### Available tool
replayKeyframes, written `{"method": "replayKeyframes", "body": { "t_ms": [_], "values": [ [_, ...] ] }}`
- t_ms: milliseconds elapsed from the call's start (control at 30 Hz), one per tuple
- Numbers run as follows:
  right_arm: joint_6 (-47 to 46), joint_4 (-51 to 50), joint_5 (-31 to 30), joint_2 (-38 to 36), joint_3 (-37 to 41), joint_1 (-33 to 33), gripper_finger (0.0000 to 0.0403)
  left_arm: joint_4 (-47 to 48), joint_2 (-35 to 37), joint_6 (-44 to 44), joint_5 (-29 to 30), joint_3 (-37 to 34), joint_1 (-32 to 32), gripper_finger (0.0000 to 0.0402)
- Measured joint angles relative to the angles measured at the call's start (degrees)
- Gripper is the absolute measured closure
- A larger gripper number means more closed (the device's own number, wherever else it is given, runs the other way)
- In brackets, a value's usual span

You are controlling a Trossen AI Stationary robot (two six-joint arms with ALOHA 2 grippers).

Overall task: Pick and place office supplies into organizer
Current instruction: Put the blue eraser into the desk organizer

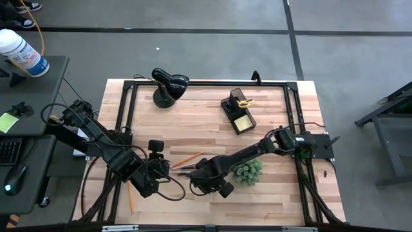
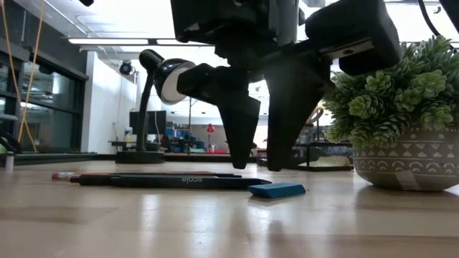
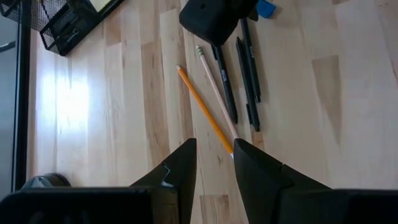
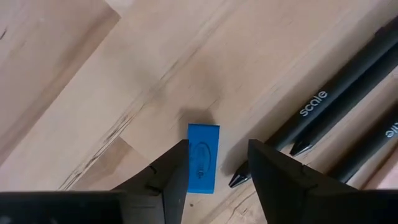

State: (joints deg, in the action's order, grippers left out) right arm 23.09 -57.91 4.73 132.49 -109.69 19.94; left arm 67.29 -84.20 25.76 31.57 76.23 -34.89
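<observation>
My right gripper hangs open, pointing down, over the small blue eraser, which lies flat on the table with one finger on either side. Several black pens lie just beside it. My left gripper is open and raised, above the near ends of an orange pencil and a wooden pencil. The black organizer stands toward the far edge and holds yellow-handled scissors and a yellow sticky-note pad.
A potted green spiky plant stands right beside my right arm. A black desk lamp sits near the far left corner. One more orange pencil lies by the left arm. Bare wood lies between pens and organizer.
</observation>
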Motion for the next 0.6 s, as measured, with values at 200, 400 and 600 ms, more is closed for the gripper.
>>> {"method": "replayKeyframes", "body": {
  "t_ms": [200, 400, 600],
  "values": [
    [0.0, -0.4, -0.1, 0.5, 0.0, 0.5, 0.0245, 0.0, 0.0, 0.0, 0.0, 0.0, 0.0, 0.0307],
    [-0.1, -2.5, -0.3, 0.7, 0.0, 0.8, 0.0248, 0.3, 0.0, 0.0, 0.0, 0.0, 0.0, 0.0307],
    [-0.4, -3.1, -1.6, 1.2, 0.0, 0.7, 0.0241, 0.2, 0.0, 0.0, 0.0, 0.0, 0.0, 0.0307]
  ]
}}
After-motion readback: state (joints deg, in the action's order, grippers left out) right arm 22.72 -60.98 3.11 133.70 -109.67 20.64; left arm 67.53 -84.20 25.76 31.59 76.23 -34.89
